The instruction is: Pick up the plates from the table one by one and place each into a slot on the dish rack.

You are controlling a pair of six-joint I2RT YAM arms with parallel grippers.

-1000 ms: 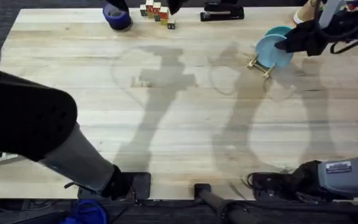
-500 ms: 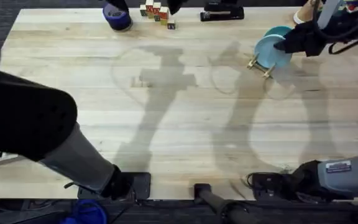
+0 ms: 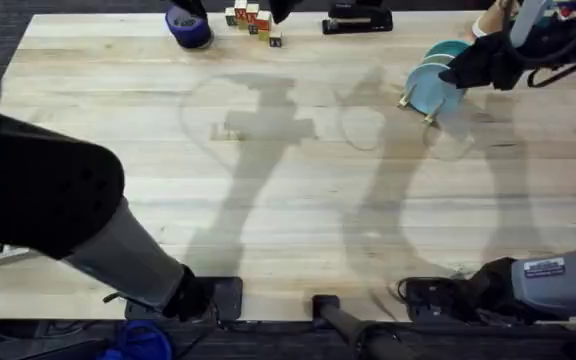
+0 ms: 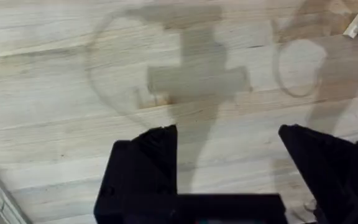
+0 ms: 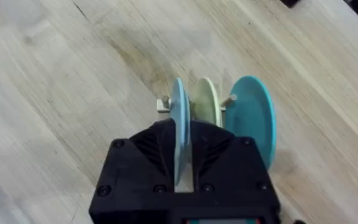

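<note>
Up at the far right of the tabletop [image 3: 268, 200] I've got my right gripper [image 5: 184, 163] opening to let go of the edge of the light blue plate [image 5: 179, 134], which stands upright on edge between the black fingers. From the right wrist view I see it lined up at the dish rack [image 3: 417, 106], right beside the cream plate [image 5: 207, 103], and the teal plate [image 5: 252, 115] stands on the cream one's other side, all three on edge and roughly parallel. A short pale peg of the rack pokes out near the light blue plate's rim; whether that plate's edge is seated in a slot I can't tell, since my gripper body covers the base. On the overhead, the plates show as a blue-green cluster with the rack's wooden ends sticking out beneath. My left gripper [image 4: 227, 155] hangs over bare planks toward the middle, fingers spread apart with nothing between them. Along the far edge sit a dark blue tape roll [image 3: 188, 27], some coloured block toys [image 3: 252, 20] and a black stapler [image 3: 358, 18], well apart from the rack.
</note>
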